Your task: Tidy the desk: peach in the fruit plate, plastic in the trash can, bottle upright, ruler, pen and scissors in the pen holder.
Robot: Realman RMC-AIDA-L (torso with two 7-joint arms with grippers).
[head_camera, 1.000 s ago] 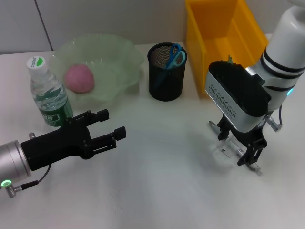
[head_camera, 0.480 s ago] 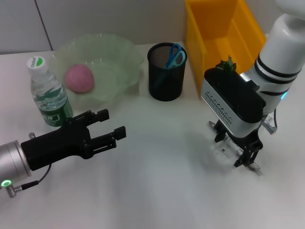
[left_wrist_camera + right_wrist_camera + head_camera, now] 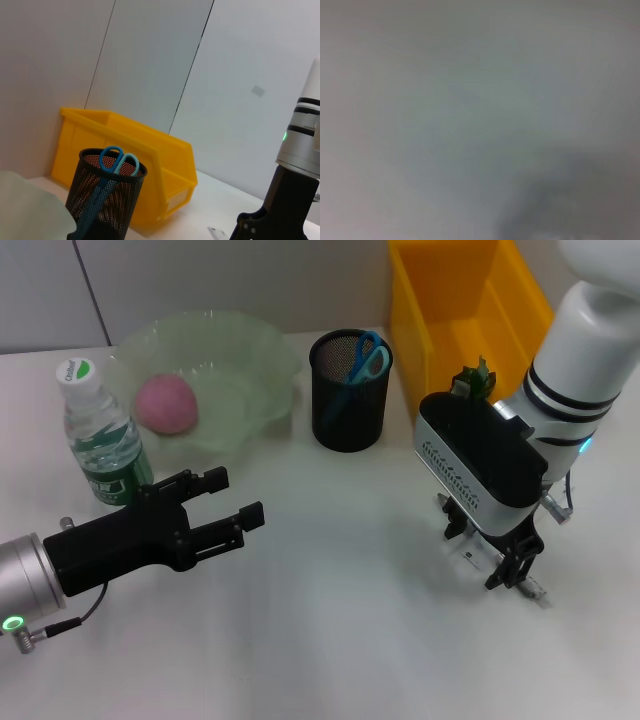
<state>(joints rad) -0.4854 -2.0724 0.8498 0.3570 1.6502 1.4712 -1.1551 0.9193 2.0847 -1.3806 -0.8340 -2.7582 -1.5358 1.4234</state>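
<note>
A pen with clear plastic lies flat on the white table at the right. My right gripper stands straight down over it, at table level. The pink peach rests in the green fruit plate. The bottle stands upright beside the plate. Blue scissors stick out of the black mesh pen holder. My left gripper hovers open and empty at the lower left, near the bottle. The pen is under my right gripper. A green scrap shows at the yellow trash can; I cannot tell whether it is the plastic.
The yellow trash can stands at the back right, just behind my right arm. The pen holder sits between it and the plate. The right wrist view shows only a blurred grey surface.
My right gripper has shifted a little to the left over the pen. The left arm has not moved.
</note>
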